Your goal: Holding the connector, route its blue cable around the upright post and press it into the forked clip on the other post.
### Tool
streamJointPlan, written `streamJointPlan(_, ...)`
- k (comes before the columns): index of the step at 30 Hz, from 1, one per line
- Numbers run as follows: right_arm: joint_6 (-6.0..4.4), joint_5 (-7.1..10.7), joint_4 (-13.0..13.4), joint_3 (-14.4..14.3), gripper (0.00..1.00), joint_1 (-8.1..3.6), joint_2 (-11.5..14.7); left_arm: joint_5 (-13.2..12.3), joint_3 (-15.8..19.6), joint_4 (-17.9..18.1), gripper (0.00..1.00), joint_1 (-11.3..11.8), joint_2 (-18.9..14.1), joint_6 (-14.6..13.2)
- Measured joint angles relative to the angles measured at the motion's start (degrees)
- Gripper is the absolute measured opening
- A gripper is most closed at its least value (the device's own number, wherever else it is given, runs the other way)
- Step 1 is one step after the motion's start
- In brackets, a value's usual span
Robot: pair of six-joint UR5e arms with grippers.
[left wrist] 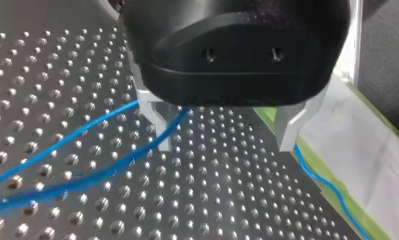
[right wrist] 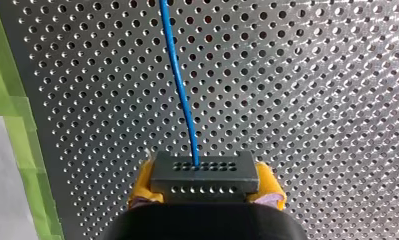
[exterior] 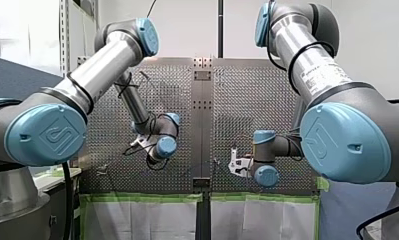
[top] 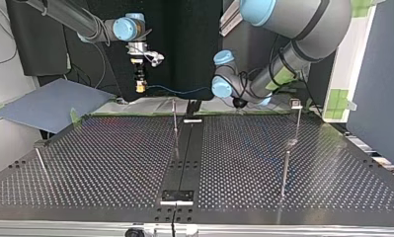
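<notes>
Now then, the connector [right wrist: 204,175] — a small dark block with rows of holes — sits clamped between the yellow pads [right wrist: 141,187] of my right hand [right wrist: 205,186]. That hand is closed firmly on it and holds it up off the desk [right wrist: 312,100], near the desk's far edge in the top view. From the block's face the blue cable [right wrist: 179,85] runs straight ahead over the perforations, and in the top view it crosses in a shallow sag toward my left hand [left wrist: 224,127]. That hand is wide open and grips nothing — the cable merely passes between its pale fingers [left wrist: 159,125], close to one of them. I judge the cable thin, light and limp: it will drape rather than hold a bend, so it wants a little tension going round. The rigid connector is the sound place to hold, not the wire where it enters the block, which looks likeliest to kink. Out on the desk the upright post [top: 175,118] stands near the middle. The forked clip [top: 296,103] tops another post well apart from it, at the top view's right, and the cable looks clear of both.
</notes>
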State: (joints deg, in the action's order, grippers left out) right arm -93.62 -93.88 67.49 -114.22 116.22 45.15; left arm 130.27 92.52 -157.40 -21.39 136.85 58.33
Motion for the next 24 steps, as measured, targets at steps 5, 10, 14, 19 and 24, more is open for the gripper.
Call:
streamJointPlan(5,0.00,0.00,0.2,0.0,0.00,0.00,0.0,-1.1,-0.6,1.4,1.00,-0.4,2.4,1.7)
streamJointPlan(10,0.00,0.00,0.2,0.0,0.00,-0.03,0.0,-2.9,-1.0,1.4,1.00,-0.9,3.6,3.5)
streamJointPlan(14,0.00,0.00,0.2,0.0,0.00,-0.02,0.0,-4.4,-1.0,1.8,1.00,-1.3,3.8,5.6)
streamJointPlan(19,0.00,0.00,0.1,0.0,0.00,-0.01,0.0,-6.0,-1.0,2.7,1.00,-1.4,3.8,7.7)
streamJointPlan(24,0.00,0.00,0.0,0.0,0.00,-0.03,0.0,-6.9,-1.0,4.2,1.00,-1.2,3.8,10.1)
